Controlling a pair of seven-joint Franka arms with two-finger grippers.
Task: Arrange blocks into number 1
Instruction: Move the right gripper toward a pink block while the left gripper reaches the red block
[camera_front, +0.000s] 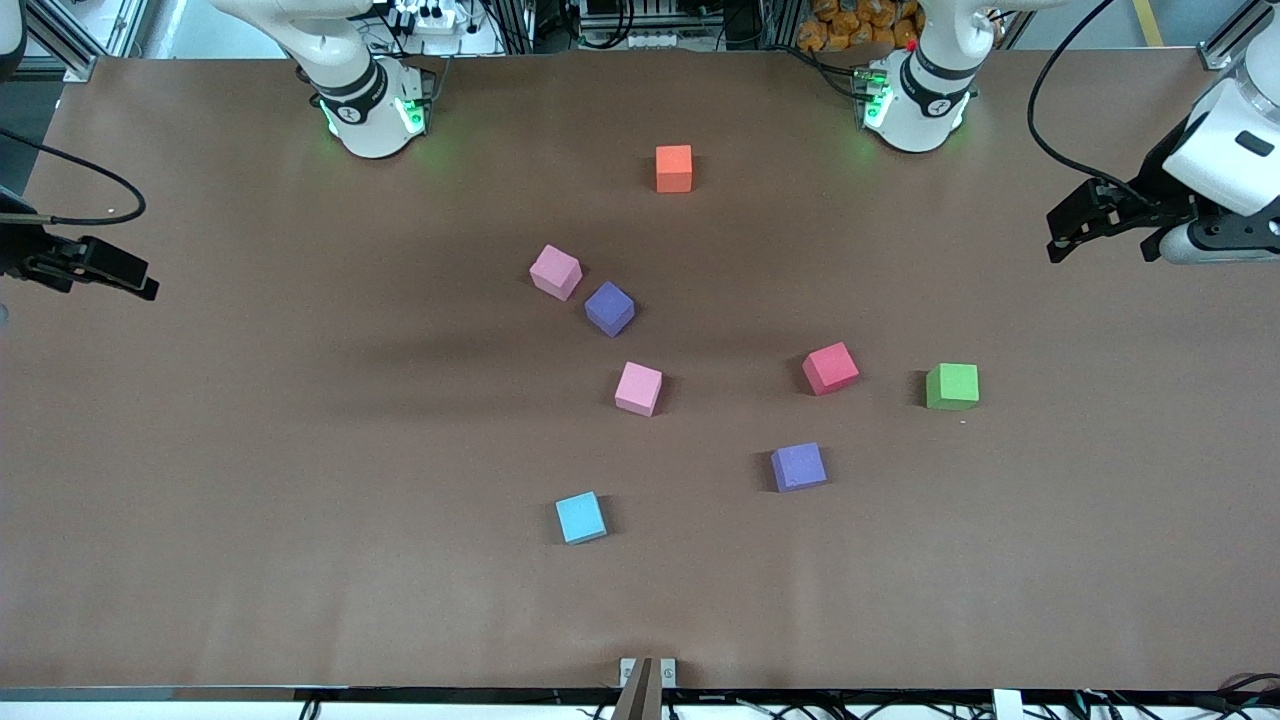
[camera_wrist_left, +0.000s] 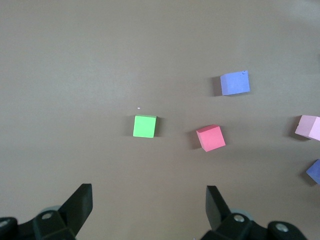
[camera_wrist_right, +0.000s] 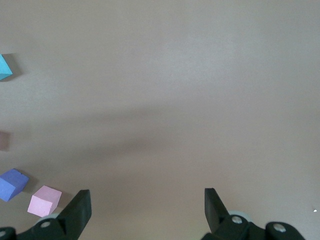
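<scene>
On the brown table lie an orange block (camera_front: 673, 168), a pink block (camera_front: 555, 272) near a dark purple block (camera_front: 609, 308), a second pink block (camera_front: 638, 388) and a red block (camera_front: 830, 368). A lighter purple cube (camera_front: 798, 467) sits nearer the camera. My left gripper (camera_front: 1058, 235) hangs open and empty over the left arm's end of the table; its wrist view shows its open gripper (camera_wrist_left: 148, 197) above bare table, short of the red block (camera_wrist_left: 210, 138). My right gripper (camera_front: 140, 280) hangs open and empty over the right arm's end, also open in its own view (camera_wrist_right: 147, 197).
A green cube (camera_front: 951, 386) lies beside the red block toward the left arm's end. A light blue cube (camera_front: 580, 517) is nearest the camera. The two arm bases (camera_front: 370, 110) (camera_front: 915, 100) stand along the table's edge farthest from the camera.
</scene>
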